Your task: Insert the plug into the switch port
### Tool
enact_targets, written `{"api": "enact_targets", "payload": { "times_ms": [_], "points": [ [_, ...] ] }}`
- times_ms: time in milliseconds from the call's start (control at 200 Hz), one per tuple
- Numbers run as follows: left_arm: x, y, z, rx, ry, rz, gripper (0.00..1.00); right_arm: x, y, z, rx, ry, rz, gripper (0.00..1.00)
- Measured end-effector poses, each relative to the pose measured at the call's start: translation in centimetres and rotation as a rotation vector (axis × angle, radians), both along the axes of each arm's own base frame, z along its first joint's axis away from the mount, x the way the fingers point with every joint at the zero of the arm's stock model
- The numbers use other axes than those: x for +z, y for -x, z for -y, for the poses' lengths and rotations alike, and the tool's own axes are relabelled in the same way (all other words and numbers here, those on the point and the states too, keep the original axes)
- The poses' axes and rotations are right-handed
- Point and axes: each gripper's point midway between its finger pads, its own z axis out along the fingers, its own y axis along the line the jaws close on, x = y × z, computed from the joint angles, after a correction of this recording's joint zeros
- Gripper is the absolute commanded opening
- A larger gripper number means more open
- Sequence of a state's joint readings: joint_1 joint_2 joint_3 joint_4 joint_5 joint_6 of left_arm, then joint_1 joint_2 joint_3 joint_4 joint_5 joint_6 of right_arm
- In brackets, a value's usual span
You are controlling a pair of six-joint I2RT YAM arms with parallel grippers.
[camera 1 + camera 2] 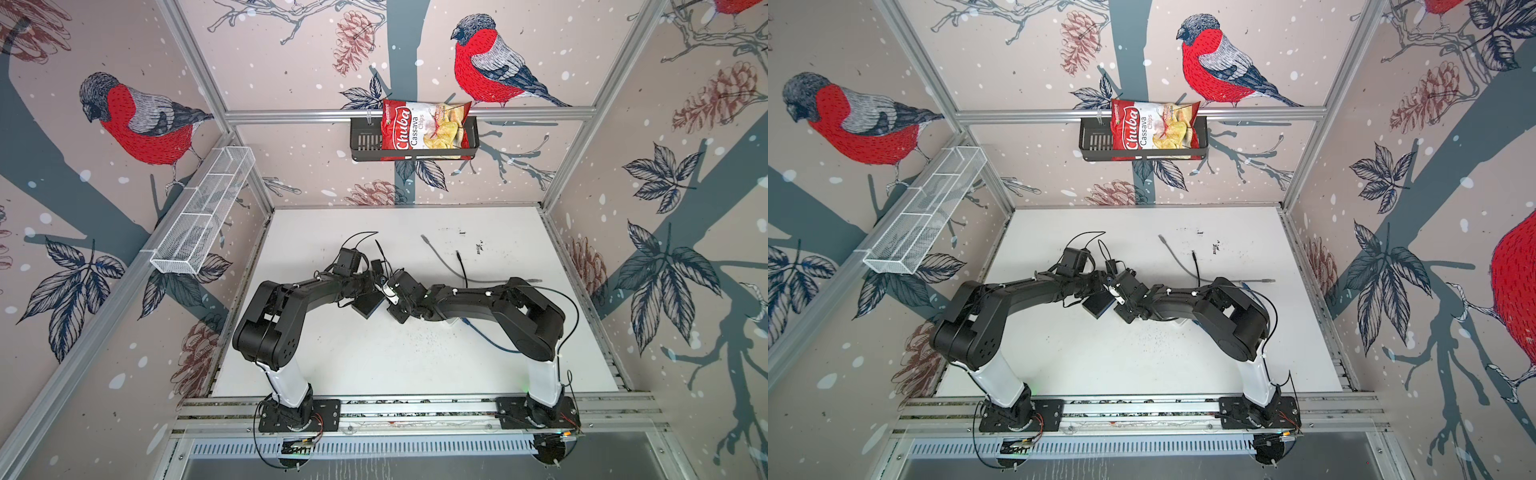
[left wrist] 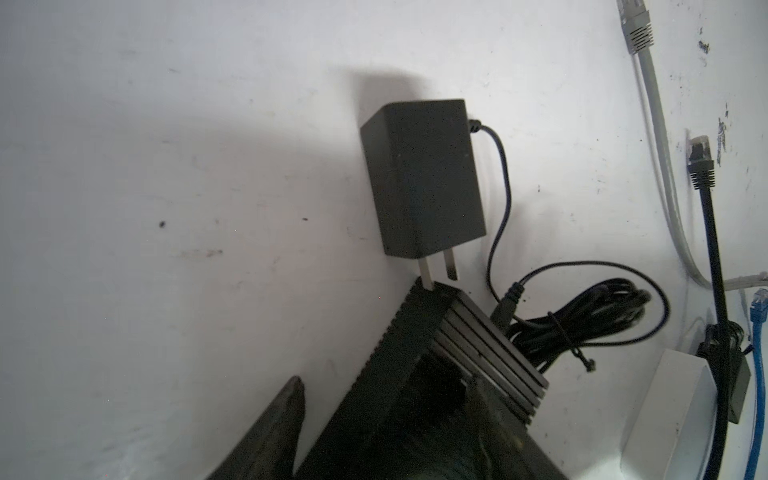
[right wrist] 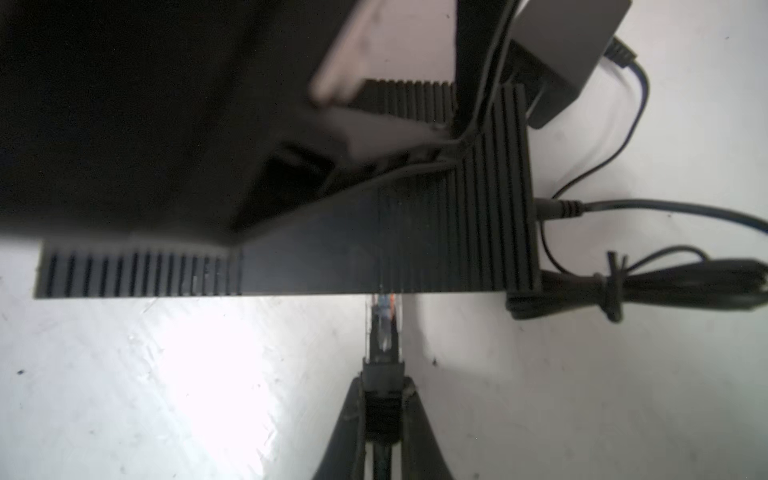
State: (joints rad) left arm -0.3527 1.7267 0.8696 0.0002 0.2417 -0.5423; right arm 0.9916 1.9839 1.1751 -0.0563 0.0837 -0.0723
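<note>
A robot lab cell: aluminium frame (image 1: 291,116), bird-print walls (image 1: 137,124), a white table (image 1: 374,365), and arms (image 1: 286,299) bolted to a rail (image 1: 415,409) at six o'clock.

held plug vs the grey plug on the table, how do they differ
The held plug has a black boot, the grey plug a grey one. The held plug is clamped in the right gripper, its tip at the switch; the grey plug lies loose on the table, away from the switch. Both are network plugs.

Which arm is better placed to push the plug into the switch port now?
Right. The right gripper is shut on the plug, its tip at the edge of the switch; the left gripper is over the switch body.
</note>
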Motion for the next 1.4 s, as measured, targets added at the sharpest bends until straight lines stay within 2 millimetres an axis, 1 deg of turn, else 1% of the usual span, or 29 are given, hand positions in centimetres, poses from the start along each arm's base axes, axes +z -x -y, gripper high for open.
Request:
{"api": "enact_targets", "payload": {
  "times_ms": [160,420,755,981,1166,1401],
  "points": [
    [0.0,-0.2,0.2,-0.006,-0.002,0.013,0.62,0.0,-0.1,0.0,-0.003,0.007,-0.001,0.03],
    [0.0,-1.4,0.2,0.009,-0.019,0.055,0.60,0.0,-1.0,-0.1,-0.027,0.037,0.000,0.03],
    [-0.1,-2.2,1.3,-0.007,-0.001,0.092,0.57,0.0,-1.3,0.4,-0.053,0.044,0.004,0.03],
    [-0.2,-2.7,1.3,0.002,0.000,0.107,0.57,-0.1,-1.8,0.4,-0.062,0.051,0.001,0.03],
    [-0.1,-2.9,1.4,0.006,0.000,0.111,0.56,-0.1,-2.0,0.6,-0.065,0.043,0.000,0.03],
    [0.4,-2.4,1.2,0.007,-0.011,0.098,0.58,0.0,-2.0,0.7,-0.019,0.017,0.023,0.03]
  ]
}}
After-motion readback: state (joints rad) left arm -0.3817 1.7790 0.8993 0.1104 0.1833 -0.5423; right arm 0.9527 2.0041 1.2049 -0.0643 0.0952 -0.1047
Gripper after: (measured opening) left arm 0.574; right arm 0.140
